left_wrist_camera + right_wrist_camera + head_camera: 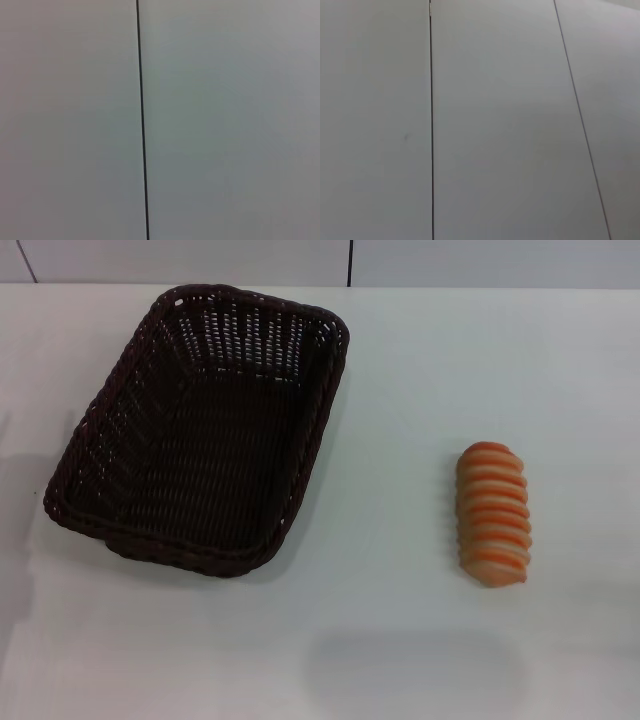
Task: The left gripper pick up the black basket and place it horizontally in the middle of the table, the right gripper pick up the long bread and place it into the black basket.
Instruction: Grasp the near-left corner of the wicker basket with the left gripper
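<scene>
The black basket [200, 430] lies on the white table [400, 640] at the left, its long side running away from me and slightly tilted. It holds nothing. The long bread [493, 512], orange and cream striped, lies on the table at the right, well apart from the basket. Neither gripper shows in the head view. Both wrist views show only plain grey-white panels with thin dark seams.
A wall of pale panels with a dark seam [350, 262] runs along the table's far edge. Soft shadows fall on the table at the front middle and at the far left.
</scene>
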`<state>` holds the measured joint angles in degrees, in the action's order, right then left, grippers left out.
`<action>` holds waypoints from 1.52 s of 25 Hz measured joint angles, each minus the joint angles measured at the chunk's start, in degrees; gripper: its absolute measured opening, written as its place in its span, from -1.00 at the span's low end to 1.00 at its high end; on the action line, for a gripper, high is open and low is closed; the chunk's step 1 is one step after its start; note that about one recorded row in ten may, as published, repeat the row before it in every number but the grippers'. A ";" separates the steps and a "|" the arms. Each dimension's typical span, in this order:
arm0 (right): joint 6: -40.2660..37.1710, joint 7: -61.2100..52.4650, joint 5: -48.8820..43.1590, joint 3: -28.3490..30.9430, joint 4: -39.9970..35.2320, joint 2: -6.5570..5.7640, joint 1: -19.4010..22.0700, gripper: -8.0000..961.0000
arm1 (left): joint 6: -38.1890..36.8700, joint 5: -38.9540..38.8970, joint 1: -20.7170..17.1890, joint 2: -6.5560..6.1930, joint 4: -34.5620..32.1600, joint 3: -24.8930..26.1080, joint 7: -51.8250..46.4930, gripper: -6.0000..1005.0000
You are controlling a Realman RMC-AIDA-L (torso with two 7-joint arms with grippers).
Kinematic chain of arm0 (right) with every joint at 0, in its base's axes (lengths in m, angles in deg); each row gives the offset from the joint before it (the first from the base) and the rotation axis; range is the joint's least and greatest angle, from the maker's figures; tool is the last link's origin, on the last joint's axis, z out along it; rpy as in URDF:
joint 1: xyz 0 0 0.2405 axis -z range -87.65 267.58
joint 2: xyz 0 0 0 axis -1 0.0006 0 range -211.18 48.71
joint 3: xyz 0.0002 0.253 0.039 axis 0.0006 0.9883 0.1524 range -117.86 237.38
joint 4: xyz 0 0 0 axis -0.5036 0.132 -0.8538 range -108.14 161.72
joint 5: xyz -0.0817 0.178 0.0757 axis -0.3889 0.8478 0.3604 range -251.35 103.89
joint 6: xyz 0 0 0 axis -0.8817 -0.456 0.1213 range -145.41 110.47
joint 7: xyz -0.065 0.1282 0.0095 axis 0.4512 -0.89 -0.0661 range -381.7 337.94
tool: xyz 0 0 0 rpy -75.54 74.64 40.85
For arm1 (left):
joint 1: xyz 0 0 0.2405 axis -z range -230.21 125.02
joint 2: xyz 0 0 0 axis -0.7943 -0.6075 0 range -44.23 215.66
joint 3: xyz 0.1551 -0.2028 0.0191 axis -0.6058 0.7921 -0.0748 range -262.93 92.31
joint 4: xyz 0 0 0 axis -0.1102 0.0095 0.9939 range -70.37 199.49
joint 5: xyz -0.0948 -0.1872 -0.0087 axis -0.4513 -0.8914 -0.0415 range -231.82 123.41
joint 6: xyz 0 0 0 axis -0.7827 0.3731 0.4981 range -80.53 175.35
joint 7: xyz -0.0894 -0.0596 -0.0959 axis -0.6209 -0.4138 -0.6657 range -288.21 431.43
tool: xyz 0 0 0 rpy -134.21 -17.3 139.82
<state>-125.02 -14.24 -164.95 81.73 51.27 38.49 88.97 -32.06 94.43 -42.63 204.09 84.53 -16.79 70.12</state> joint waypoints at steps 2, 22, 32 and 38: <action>0.00 0.00 0.00 0.00 -0.06 -0.01 -0.02 0.75 | 0.00 0.00 0.01 0.00 0.00 -0.03 0.06 0.59; 0.03 0.00 -0.23 -0.09 0.16 -0.02 -0.22 0.75 | 44.28 13.02 -7.26 -5.29 41.50 4.05 5.99 0.53; 0.41 0.00 -0.18 -0.17 0.32 -0.01 -0.23 0.75 | 95.15 16.35 -7.78 -5.60 72.44 8.37 7.51 0.49; 0.70 0.00 -0.14 -0.18 0.31 -0.01 -0.16 0.75 | 117.25 16.00 -3.50 -1.80 77.87 13.94 13.02 0.49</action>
<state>-124.32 -14.24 -165.09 81.55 51.58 38.47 88.81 85.19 110.43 -46.13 202.29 162.40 -2.85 83.15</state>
